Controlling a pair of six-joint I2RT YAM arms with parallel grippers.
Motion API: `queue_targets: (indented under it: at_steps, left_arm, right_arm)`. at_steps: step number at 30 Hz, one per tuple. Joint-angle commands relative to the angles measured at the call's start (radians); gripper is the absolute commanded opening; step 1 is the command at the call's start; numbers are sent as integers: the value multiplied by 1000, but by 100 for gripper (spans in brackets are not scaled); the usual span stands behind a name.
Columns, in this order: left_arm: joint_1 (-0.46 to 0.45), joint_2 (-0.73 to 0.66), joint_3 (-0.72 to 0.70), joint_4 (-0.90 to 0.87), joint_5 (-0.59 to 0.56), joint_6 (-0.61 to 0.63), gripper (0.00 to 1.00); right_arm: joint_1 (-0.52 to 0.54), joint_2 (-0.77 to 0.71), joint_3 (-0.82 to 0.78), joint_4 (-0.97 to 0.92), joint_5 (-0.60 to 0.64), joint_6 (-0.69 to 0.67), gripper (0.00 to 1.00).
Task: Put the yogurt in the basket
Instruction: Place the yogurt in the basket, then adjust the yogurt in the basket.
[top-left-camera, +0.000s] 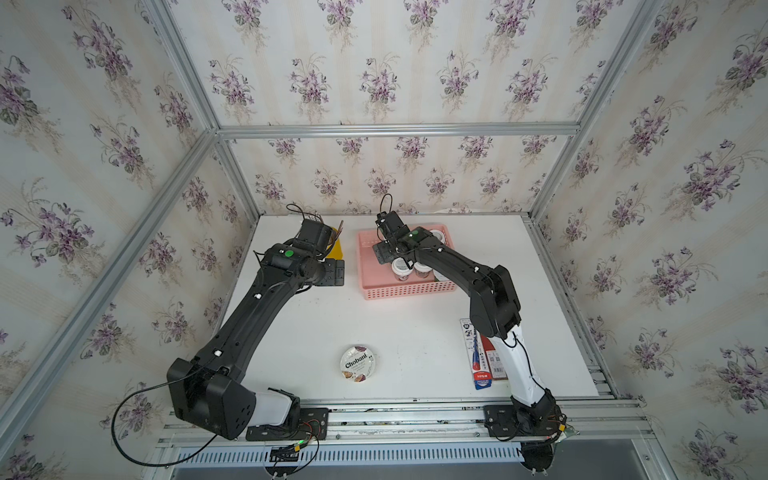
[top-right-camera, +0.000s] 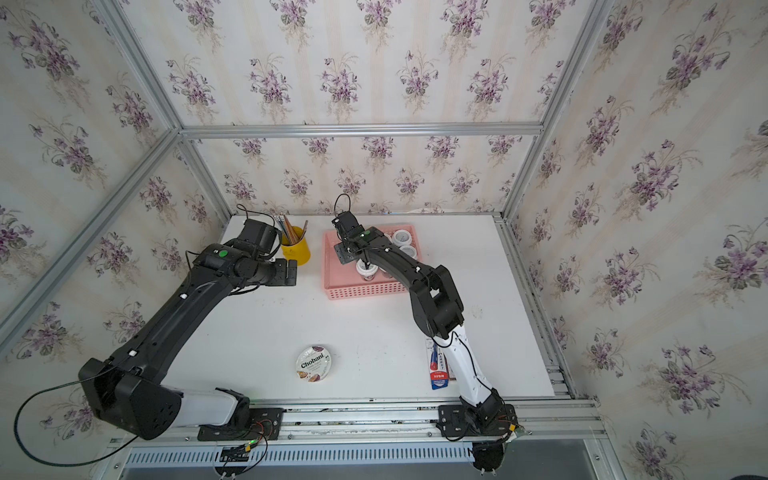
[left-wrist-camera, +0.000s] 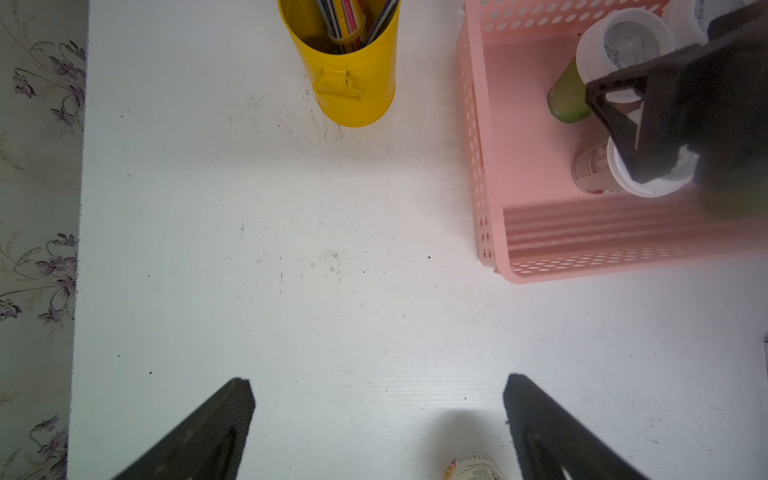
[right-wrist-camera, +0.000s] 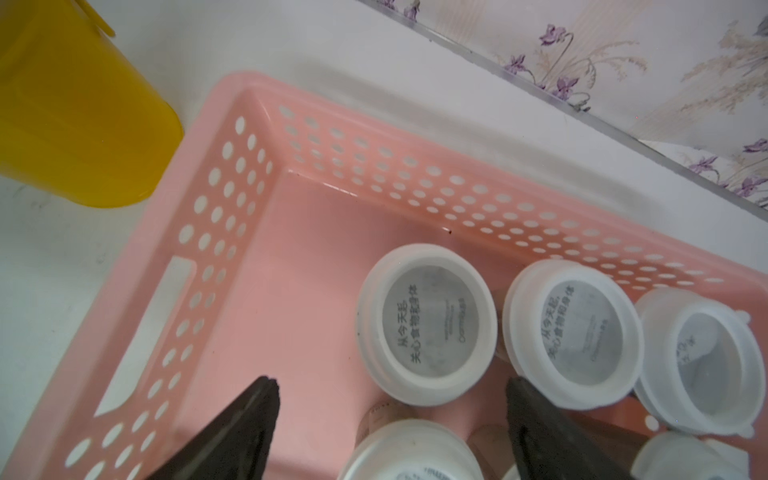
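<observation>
Purple-flower wallpaper is wrapping the whole rig, and the white counter (top-left-camera: 415, 332) is carrying everything. At the left of a top view, the left end effector (left-wrist-camera: 378, 390) is hanging over bare counter with its fingers spread wide and nothing between them, so I'm guessing it's parking out of the way. A printed cup (left-wrist-camera: 473, 467) is peeking in at the edge of the left wrist view. It's probably a yogurt waiting on the counter, but I can't tell for sure.

Next, upper middle, the yellow pencil cup (top-right-camera: 296, 249) is standing upright beside the basket, not touching it. Lower centre, the Chobani cup (top-left-camera: 356, 363) is sitting lid-up alone, well apart from the basket, so the job isn't wrapping up yet.

Moving right, the pink basket (top-left-camera: 407, 293) is holding several white-lidded yogurt cups (right-wrist-camera: 428, 324) upright plus a green-sided cup (left-wrist-camera: 567, 99). They're all crowding its right side, likely leaving the left free for more. The right end effector (right-wrist-camera: 390, 386) is reaching down inside the basket, fingers wide apart, straddling a labelled cup (left-wrist-camera: 590, 166) without pinching it, which is reading to me like a drop-off. Far right, the red and blue packets (top-left-camera: 482, 365) are lying flat, partly under the right arm.
</observation>
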Motion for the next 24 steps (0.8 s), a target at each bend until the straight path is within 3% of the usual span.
queue_targets:
  at_steps: [1,24]
  left_arm:
    - [1,-5,-1,8,-17,-1,99]
    - [1,-8,-4,6,-21,-3,99]
  right_arm:
    - [-5,29,42,26,43,6,89]
    - [-34,72,27,48,121,-13,89]
